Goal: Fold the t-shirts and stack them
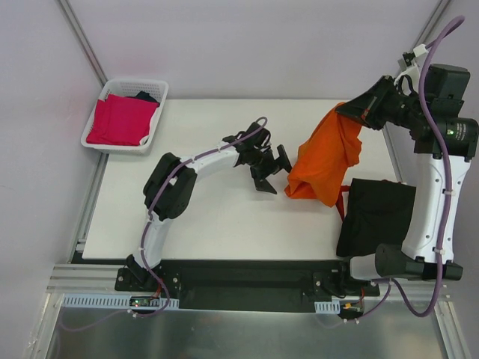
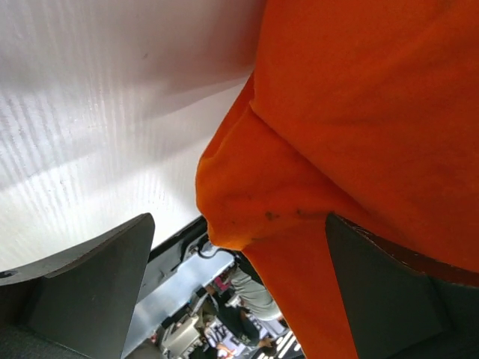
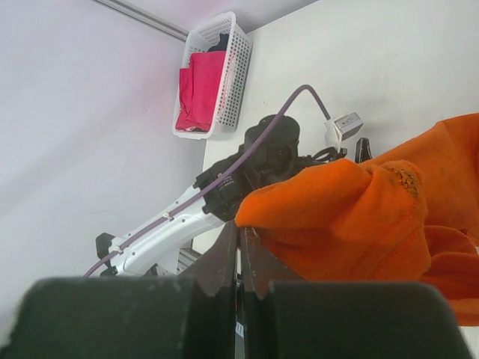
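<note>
The bright orange t-shirt [image 1: 329,153] hangs bunched above the table, its lower end near the surface. My right gripper [image 1: 350,111] is shut on its top edge; in the right wrist view the fingers [image 3: 251,250] pinch the orange cloth [image 3: 352,217]. My left gripper [image 1: 273,170] is open just left of the shirt's lower part. In the left wrist view a hanging corner of the orange shirt [image 2: 359,134] lies between the spread fingers [image 2: 90,277]. A folded black t-shirt [image 1: 378,213] with red trim lies at the right front of the table.
A white lattice basket [image 1: 159,88] stands at the back left corner, holding a magenta-pink shirt [image 1: 120,120] and a black one [image 1: 146,96]. The white table [image 1: 217,217] ends at a metal rail along its near edge. The basket [image 3: 238,67] also shows in the right wrist view.
</note>
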You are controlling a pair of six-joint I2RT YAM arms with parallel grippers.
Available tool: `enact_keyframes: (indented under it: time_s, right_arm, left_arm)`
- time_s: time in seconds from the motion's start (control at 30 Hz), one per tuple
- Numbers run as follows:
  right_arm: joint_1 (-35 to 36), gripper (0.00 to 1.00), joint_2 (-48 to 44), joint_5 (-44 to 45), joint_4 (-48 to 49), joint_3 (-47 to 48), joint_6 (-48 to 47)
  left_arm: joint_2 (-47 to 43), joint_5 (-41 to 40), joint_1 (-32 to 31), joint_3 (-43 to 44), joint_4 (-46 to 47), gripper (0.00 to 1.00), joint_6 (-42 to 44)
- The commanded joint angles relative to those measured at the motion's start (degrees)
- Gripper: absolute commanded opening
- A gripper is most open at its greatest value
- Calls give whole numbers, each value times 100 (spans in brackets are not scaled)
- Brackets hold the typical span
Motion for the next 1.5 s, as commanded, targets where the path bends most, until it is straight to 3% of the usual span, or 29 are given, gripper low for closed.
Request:
enact_keyframes:
  time_s: [0.0,0.33,0.67,1.07,1.27,1.47]
  right_arm:
    - [-54,1,50,-179,43,192,114]
    - [-63,1,-38,-47,8,25,43]
    - [-72,1,94,14,-18,157,0]
    - [-89,1,164,32,-106,104,-123]
    - [-89,1,41,85,-89,-133,-159]
    - [-89,1,207,234,-334,-300,-360]
  left_arm:
    - [86,416,-47,56,378,99,-891]
    - [-439,293,-82,-242,667,97,-3104]
    - [-1381,152,-468,-1033,869,99,-4557]
    - [-1443,-94,-926,-999,1177,86,-5568]
    - [-1127,11,-900,-673,1292,86,-5683]
    - [-1136,161,-750,-1235,1616,88,-5753]
